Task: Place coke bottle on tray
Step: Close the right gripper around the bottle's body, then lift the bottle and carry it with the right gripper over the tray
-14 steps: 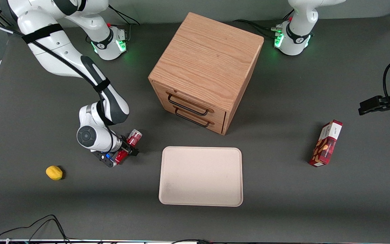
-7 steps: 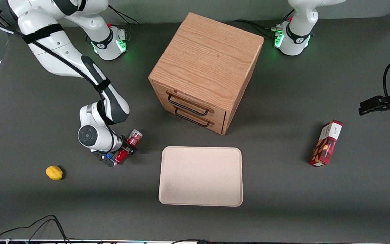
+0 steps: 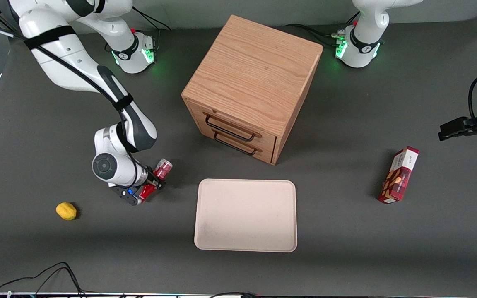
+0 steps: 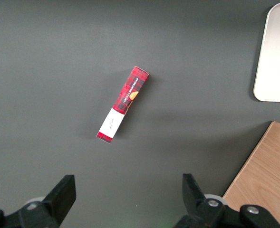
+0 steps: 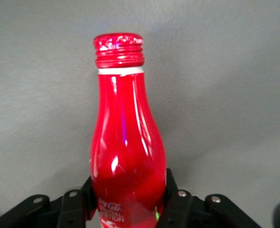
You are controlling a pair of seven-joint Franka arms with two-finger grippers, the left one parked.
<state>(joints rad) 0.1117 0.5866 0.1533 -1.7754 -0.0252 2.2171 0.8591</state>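
The coke bottle (image 3: 157,178) is a slim red bottle with a red cap and a silvery base, lying tilted near the table toward the working arm's end. My right gripper (image 3: 152,184) is shut on the coke bottle's body. In the right wrist view the bottle (image 5: 125,156) fills the frame between the two black fingers (image 5: 177,202), cap pointing away from the wrist. The beige tray (image 3: 245,215) lies flat beside the gripper, toward the table's middle, nearer the front camera than the wooden cabinet. The tray's corner also shows in the left wrist view (image 4: 275,57).
A wooden two-drawer cabinet (image 3: 251,82) stands above the tray in the front view. A yellow lemon (image 3: 66,210) lies near the working arm's end. A red snack box (image 3: 398,174) lies toward the parked arm's end, also in the left wrist view (image 4: 123,103).
The gripper with the bottle has barely moved in the front view. The bottle stays gripped.
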